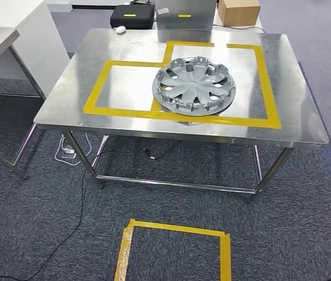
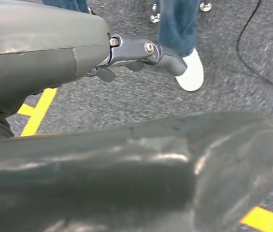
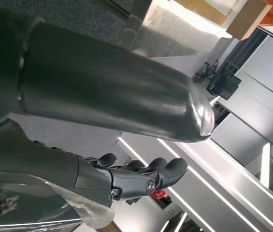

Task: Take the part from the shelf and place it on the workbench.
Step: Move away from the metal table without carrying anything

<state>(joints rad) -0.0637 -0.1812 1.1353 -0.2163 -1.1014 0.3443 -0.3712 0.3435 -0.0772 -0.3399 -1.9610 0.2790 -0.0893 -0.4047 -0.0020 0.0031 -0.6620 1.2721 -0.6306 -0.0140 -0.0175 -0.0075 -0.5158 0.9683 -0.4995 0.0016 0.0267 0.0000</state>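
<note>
Fingers of left hand (image 2: 142,50) and right hand (image 3: 138,179) extended, apart, holding nothing. Hubcap part (image 1: 193,86) lies flat on workbench (image 1: 88,64), inside yellow tape; neither hand near it.

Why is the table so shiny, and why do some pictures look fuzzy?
Head view: sharp, and light glares off the steel table around the hubcap. Left wrist view: the big dark shape up close is blurred, the carpet clearer. Right wrist view: the thumb is soft, with bright strips behind.

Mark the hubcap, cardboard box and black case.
hubcap (image 1: 193,85), head view, on its centre hub
cardboard box (image 1: 238,12), head view, on its front face
black case (image 1: 132,17), head view, on its top side
</note>
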